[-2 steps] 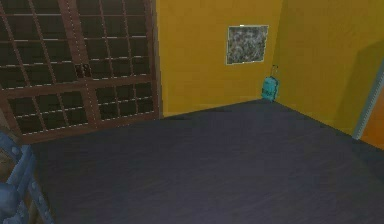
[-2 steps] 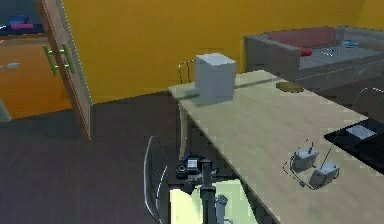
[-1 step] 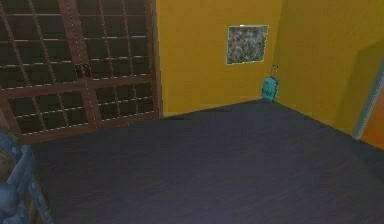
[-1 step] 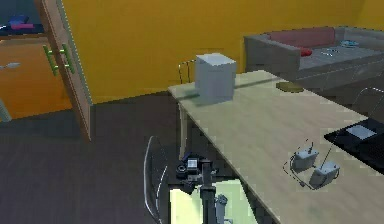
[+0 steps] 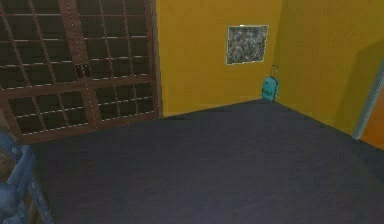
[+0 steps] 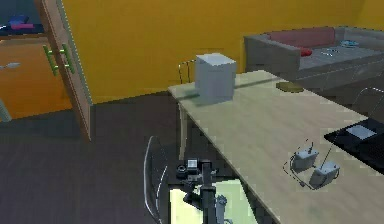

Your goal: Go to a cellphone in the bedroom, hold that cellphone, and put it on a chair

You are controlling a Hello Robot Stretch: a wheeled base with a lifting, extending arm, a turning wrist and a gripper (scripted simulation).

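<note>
Cellphone not confirmed. My best candidate is the dark flat slab (image 6: 362, 133) at the arm side view's right edge, lying on the pale table (image 6: 250, 125), but it is large for a cellphone. If that is it, I expect it to be light, rigid and slick-faced, with glass that could crack if dropped. I would take it across the long edges, not the faces.

My gripper (image 6: 200, 182) sits low by the table's near edge, above a green-seated chair (image 6: 185, 208). I cannot tell how my fingers stand, or whether they hold anything.

Forward view gives a glazed cabinet (image 5: 80, 65), a wall picture (image 5: 246, 44) and a blue chair (image 5: 15, 180). Arm side view gives the table and a white box (image 6: 214, 78).
</note>
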